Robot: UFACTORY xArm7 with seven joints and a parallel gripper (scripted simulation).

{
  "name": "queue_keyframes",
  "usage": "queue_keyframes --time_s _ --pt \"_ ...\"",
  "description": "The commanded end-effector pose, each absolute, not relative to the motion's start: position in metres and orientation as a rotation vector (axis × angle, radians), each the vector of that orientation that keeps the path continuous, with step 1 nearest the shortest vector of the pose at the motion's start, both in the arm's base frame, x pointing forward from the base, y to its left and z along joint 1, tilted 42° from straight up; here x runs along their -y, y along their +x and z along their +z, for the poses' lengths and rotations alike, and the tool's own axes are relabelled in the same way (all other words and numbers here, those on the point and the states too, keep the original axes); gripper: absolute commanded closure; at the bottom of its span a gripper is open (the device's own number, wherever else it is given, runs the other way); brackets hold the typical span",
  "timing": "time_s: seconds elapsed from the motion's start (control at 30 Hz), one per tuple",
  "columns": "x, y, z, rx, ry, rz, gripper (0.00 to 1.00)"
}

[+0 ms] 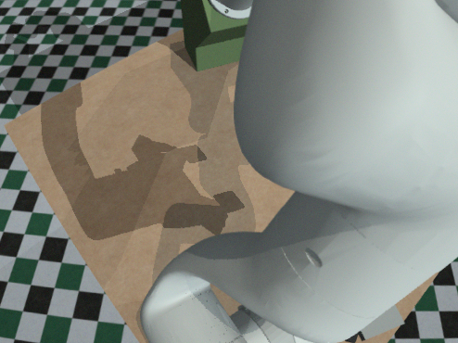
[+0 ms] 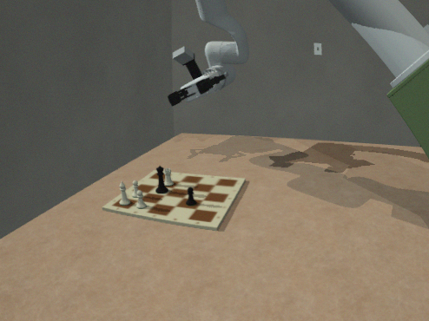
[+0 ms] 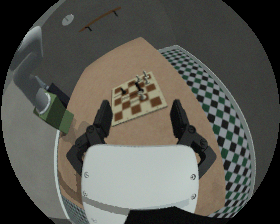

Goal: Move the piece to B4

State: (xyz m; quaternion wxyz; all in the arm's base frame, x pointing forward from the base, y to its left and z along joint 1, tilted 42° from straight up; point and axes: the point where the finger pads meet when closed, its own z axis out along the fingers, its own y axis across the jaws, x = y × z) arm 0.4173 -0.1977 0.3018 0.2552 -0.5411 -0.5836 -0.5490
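the gripper [image 2: 175,99] hung high above the chessboard [image 2: 226,203], fingers spread wide and empty, all pieces standing on the board. by my reckoning the first step was not begun; it needed lowering onto the b4 piece, though i couldn't tell which that was.
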Motion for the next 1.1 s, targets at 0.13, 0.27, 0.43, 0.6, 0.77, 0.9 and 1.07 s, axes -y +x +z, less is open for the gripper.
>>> queue_keyframes --time_s 0.13,0.27,0.43,0.6,0.77,0.9,1.07 --pt "0.2 0.418 0.297 1.595 -1.445 -1.51 0.0" --pt "0.2 0.418 0.297 1.595 -1.445 -1.51 0.0" --pt "0.203 0.421 0.279 1.605 -1.389 -1.555 0.0" --pt "0.203 0.421 0.279 1.605 -1.389 -1.555 0.0" --pt "0.203 0.421 0.279 1.605 -1.389 -1.555 0.0" --pt "0.203 0.422 0.27 1.609 -1.364 -1.575 0.0" --pt "0.203 0.422 0.27 1.609 -1.364 -1.575 0.0"
